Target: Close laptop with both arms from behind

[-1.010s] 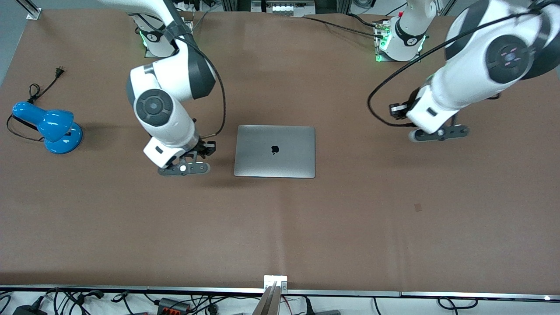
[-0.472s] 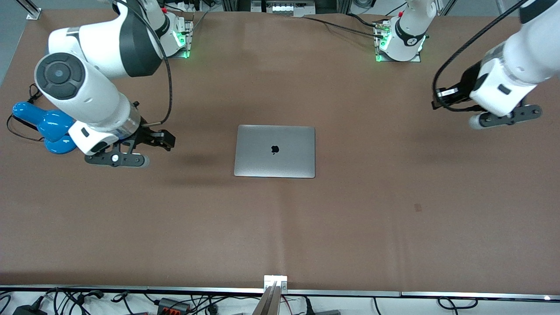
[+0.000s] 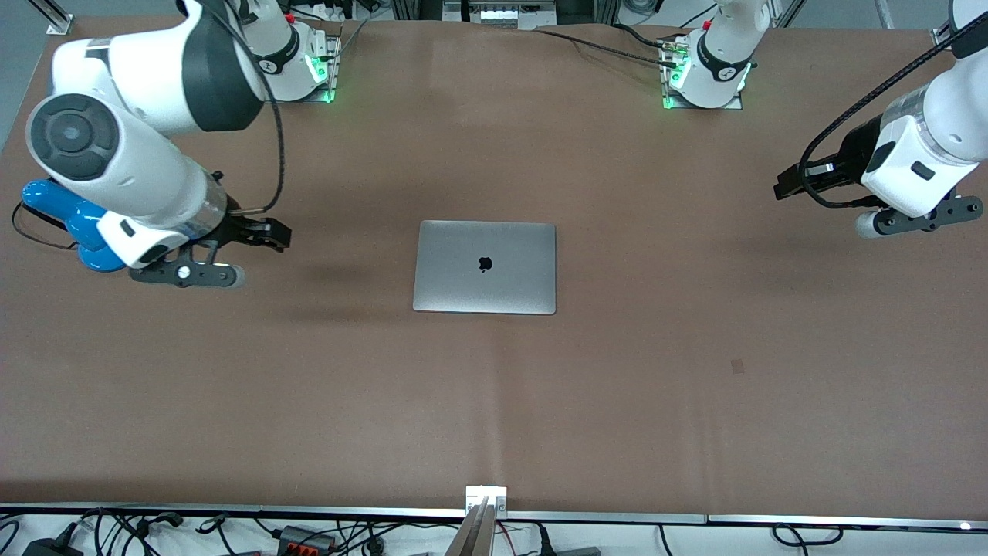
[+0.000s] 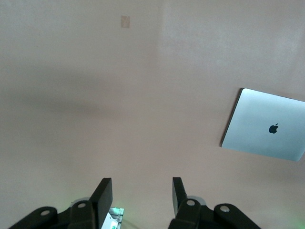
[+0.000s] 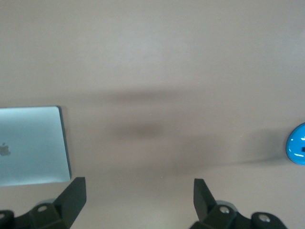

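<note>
At the far left of the front frame sits the blue desk lamp (image 3: 81,224), half hidden under my right arm (image 3: 131,154), which sweeps down from the upper left corner. My right pincer (image 3: 231,255) hangs in the air over bare brown desk (image 3: 494,401) just beside that lamp, and its fingers (image 5: 71,198) stand wide apart with nothing between them (the right wrist view shows only desk in the gap).

Moving to the middle of the frame: the laptop (image 3: 485,266) lies flat on the desk, lid shut, silver-grey top up with the black apple logo (image 3: 485,264) showing. It is well apart from both pincers, roughly midway between them, with nothing touching it.

On to the right edge: my left arm (image 3: 934,147) comes in from the upper right corner, and my left pincer (image 3: 888,224) hovers over the desk at the left arm's end of it. In the left wrist view its fingers (image 4: 101,195) are parted with a clear gap and hold nothing, and the closed laptop shows at the right edge of that view.
</note>
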Tool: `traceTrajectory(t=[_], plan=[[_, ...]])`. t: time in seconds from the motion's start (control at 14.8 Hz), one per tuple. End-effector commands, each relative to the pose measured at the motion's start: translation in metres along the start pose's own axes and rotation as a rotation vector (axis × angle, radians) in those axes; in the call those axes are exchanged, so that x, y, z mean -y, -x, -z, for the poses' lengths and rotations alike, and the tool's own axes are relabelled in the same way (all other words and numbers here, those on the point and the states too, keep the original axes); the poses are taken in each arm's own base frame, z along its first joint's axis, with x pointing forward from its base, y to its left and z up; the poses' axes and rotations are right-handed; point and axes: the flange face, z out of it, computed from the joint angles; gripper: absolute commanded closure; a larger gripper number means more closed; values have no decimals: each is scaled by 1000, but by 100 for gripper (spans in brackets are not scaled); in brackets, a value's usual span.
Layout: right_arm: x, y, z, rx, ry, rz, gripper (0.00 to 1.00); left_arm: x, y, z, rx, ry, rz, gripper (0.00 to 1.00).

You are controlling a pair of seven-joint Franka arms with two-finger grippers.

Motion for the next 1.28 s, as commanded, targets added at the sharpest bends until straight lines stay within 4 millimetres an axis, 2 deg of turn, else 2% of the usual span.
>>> traceTrajectory(t=[0.0, 0.13, 0.27, 0.34, 0.4, 0.54, 0.61, 0.74, 0.81, 0.94, 1.08, 1.21], plan=[[-66, -13, 18, -34, -71, -63, 0, -4, 1, 5, -20, -14, -21, 0], [-109, -23, 20, -55, -107, -120, 0, -2, 0, 2, -9, -13, -25, 0], [-138, -27, 26, -74, -121, -120, 0, 1, 5, 1, -18, -31, -13, 0], [-149, -29, 27, -87, -85, -121, 0, 14, 3, -2, -39, -39, 17, 0], [-157, -29, 30, -108, -37, -103, 0, 26, 6, -13, -65, -55, -8, 0], [-187, -28, 40, -148, -28, -83, 0, 54, 18, -25, -107, -64, -128, 0], [-191, -27, 45, -166, -30, -63, 0, 55, 26, -26, -98, -72, -137, 0], [-192, -22, 53, -176, -30, -34, 0, 36, 34, -25, -103, -76, -154, 0], [-195, -18, 55, -165, -33, -38, 0, 37, 34, -26, -103, -72, -112, 0], [-198, -2, 66, -140, -46, -39, 0, 32, 36, -24, -111, -69, -40, 0], [-200, 10, 66, -157, -43, -8, 0, 31, 36, -22, -109, -69, -45, 0], [-200, 18, 54, -187, -38, 40, 0, 31, 37, -23, -99, -72, -46, 0]])
